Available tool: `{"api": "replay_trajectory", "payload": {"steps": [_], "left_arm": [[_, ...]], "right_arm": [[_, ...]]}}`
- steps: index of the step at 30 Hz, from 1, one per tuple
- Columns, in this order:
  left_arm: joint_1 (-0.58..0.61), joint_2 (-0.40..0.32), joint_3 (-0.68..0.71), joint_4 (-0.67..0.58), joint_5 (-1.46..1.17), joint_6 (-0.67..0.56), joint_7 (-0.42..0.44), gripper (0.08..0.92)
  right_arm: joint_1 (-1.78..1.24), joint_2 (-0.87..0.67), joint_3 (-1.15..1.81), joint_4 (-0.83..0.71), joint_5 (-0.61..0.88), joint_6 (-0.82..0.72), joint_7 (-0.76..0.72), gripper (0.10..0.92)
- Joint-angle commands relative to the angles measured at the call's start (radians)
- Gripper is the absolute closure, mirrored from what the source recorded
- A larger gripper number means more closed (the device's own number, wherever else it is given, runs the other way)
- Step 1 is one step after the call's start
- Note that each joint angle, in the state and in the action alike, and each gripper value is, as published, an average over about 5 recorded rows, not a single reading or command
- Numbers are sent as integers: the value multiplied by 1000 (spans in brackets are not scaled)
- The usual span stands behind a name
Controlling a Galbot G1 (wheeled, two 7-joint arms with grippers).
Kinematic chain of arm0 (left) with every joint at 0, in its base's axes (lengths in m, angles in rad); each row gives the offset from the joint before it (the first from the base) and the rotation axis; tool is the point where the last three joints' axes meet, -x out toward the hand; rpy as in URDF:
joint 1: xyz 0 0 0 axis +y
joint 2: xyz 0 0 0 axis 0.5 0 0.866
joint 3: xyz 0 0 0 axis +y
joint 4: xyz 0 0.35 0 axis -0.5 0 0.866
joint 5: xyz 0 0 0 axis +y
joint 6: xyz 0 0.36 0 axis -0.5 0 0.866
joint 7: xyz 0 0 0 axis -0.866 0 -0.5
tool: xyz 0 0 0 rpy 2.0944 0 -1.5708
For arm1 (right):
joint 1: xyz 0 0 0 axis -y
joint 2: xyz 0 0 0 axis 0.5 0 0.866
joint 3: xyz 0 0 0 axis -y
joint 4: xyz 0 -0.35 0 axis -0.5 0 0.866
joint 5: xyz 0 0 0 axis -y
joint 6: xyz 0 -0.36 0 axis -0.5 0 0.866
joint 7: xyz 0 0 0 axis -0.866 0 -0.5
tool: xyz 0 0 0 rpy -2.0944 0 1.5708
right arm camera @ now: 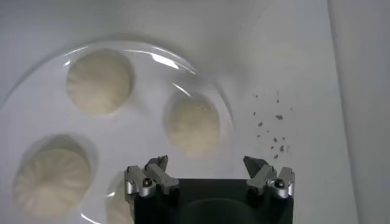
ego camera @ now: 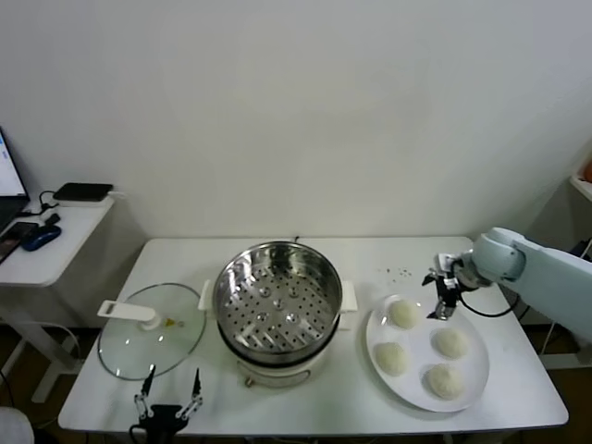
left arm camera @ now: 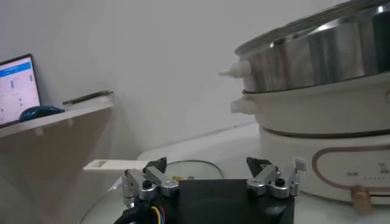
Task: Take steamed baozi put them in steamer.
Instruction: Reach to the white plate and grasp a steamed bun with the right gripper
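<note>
Several cream-white baozi lie on a flat white plate [ego camera: 472, 393] at the right: one at the far left of it [ego camera: 404, 314], one near left [ego camera: 391, 358], one far right [ego camera: 450, 343], one at the front [ego camera: 443, 380]. The steel steamer [ego camera: 277, 296] with its perforated tray stands mid-table, with no bun in it. My right gripper [ego camera: 444, 298] is open and empty, hovering above the plate's far edge next to the far left baozi [right arm camera: 192, 125]. My left gripper [ego camera: 167, 395] is open and empty, low at the table's front left, in front of the lid.
A glass lid with a white handle [ego camera: 151, 328] lies left of the steamer. Dark crumbs [ego camera: 399, 272] dot the table behind the plate. A side table [ego camera: 46, 245] with a laptop and small devices stands at far left.
</note>
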Motion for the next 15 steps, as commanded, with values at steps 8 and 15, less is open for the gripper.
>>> {"api": "replay_trajectory", "payload": {"steps": [8, 15], "left_arm": [[1, 5, -18, 14, 3, 2, 23, 177], [2, 12, -21, 19, 6, 2, 27, 177]], "right_arm": [[69, 139, -131, -115, 57, 33, -51, 203], [74, 129, -170, -93, 63, 25, -56, 203]]}}
